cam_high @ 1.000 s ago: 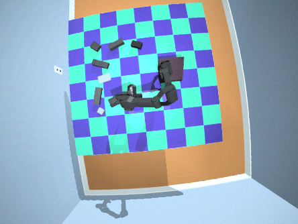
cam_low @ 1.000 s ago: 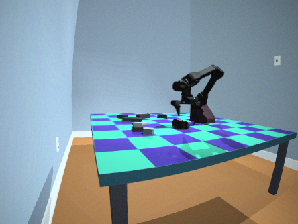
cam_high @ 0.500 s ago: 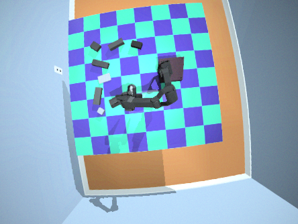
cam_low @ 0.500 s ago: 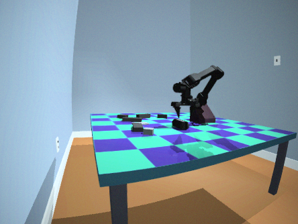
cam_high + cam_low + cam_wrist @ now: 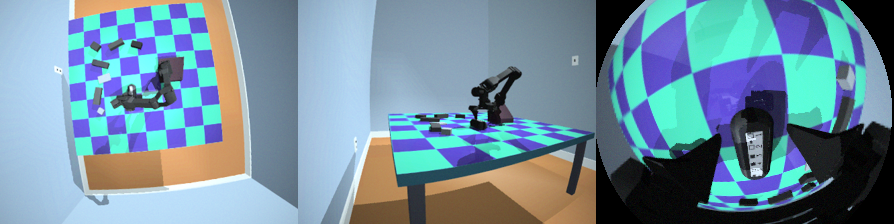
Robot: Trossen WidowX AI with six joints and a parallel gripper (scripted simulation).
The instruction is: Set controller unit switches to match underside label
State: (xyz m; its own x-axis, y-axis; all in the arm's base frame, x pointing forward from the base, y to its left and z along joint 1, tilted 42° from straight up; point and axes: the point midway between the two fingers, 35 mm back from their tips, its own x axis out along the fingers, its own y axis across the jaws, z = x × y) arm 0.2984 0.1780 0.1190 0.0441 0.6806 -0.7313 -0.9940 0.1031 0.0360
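Observation:
The dark controller unit (image 5: 131, 89) (image 5: 478, 125) (image 5: 738, 131) lies off its base on the checkered bench top, its white label (image 5: 755, 150) facing the wrist camera. On the label, the square by 2 looks empty and those by 3 and 4 look filled; the square by 1 is unclear, and glare washes out the lower end. The rocker switches cannot be made out. My gripper (image 5: 483, 118) (image 5: 754, 132) is open and empty, its fingers above and on either side of the unit, not seen touching it.
Several dark blocks (image 5: 116, 44) (image 5: 100, 64) (image 5: 97, 96) and pale blocks (image 5: 104, 78) (image 5: 101, 110) (image 5: 845, 78) lie to the left and far left in the top view. The arm's maroon base block (image 5: 177, 68) (image 5: 506, 115) stands on the right.

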